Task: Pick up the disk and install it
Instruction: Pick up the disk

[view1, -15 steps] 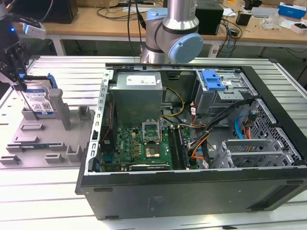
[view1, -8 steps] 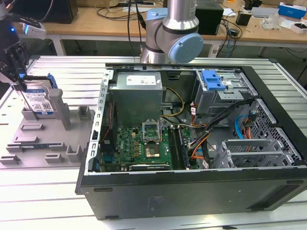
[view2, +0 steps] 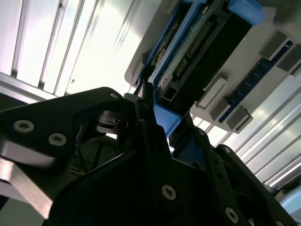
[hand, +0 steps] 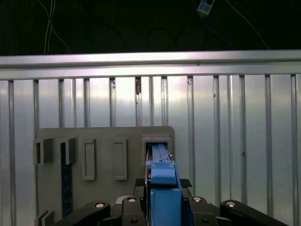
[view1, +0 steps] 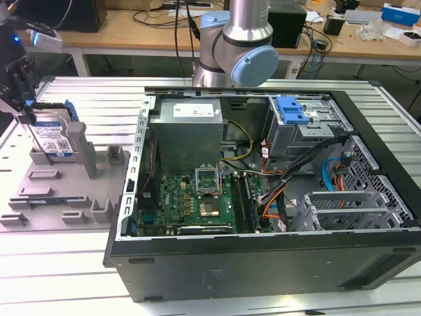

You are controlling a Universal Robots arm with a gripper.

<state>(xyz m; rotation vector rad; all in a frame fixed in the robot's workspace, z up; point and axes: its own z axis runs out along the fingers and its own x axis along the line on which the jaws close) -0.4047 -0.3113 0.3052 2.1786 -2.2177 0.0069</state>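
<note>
1. While standing on edge in the grey holder (view1: pixel 59 191), the disk (view1: pixel 54 137) sits at the exterior view's left, label face outward, blue rail around its rim.
2. Claw (view1: pixel 27 112): black fingers pressed onto the disk's upper end. In the first wrist view the blue rail (hand: pixel 162 165) lies between the two fingers (hand: pixel 140 182) with no gap on either side.
3. Disk, second wrist view: connector edge and circuit-board side (view2: pixel 197 44) visible, with a blue end tab just beside the claw's fingers.
4. Grey holder, first wrist view (hand: pixel 103 141): flat tray with several upright slots, the disk occupying one of them.
5. Counter (view1: pixel 85 99): slatted aluminium, carrying both holder and computer case.
6. Computer case (view1: pixel 263 263): open, lying on its side, well apart from the disk towards the exterior view's right.
7. Case contents: green motherboard (view1: pixel 191 197), grey power supply (view1: pixel 187 128), and a grey drive cage (view1: pixel 309 135) topped by a blue latch (view1: pixel 289 108).
</note>
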